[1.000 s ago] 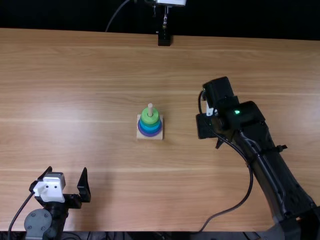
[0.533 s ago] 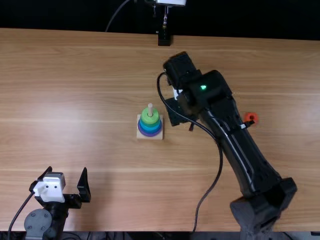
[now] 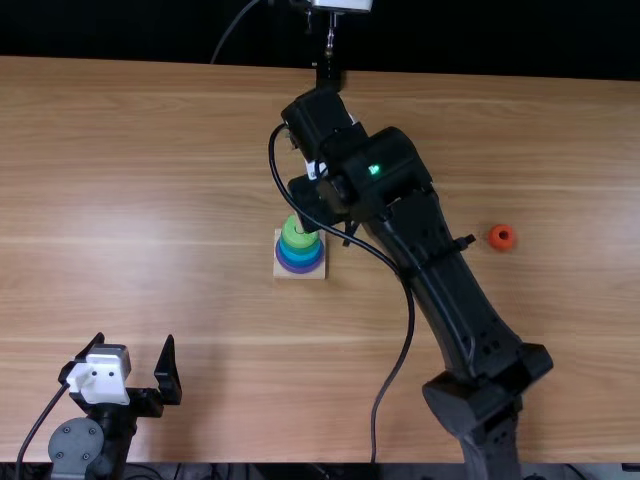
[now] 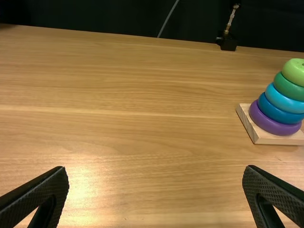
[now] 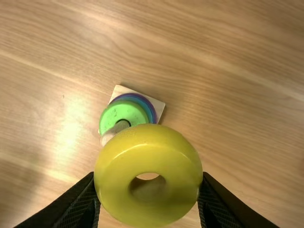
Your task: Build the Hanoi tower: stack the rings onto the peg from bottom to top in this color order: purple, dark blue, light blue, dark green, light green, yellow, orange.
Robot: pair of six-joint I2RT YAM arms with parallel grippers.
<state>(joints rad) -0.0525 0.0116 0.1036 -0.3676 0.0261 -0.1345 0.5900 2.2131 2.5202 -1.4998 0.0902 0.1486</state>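
My right gripper (image 3: 300, 215) is over the back of the ring tower in the top view, its fingertips hidden by its own body. In the right wrist view, that gripper (image 5: 148, 183) is shut on the yellow ring (image 5: 148, 142), held beside the peg (image 5: 114, 131). On the wooden base (image 4: 249, 121) sit the purple (image 4: 273, 124), dark blue (image 4: 280, 114), light blue (image 4: 284, 100), dark green (image 4: 289, 89) and light green (image 4: 295, 71) rings. The orange ring (image 3: 501, 237) lies on the table to the right. My left gripper (image 3: 130, 365) stands open and holds nothing; its fingers (image 4: 40, 197) are wide apart.
The light brown table (image 3: 130, 200) surrounds the tower. A black stand (image 3: 328, 76) is at its far edge, behind the right gripper. The right arm spans from the near edge towards the middle, between the tower and the orange ring.
The right arm has swung leftward from the right side to the tower, now covering the peg's top. Its move has uncovered the orange ring. The left arm has kept still.
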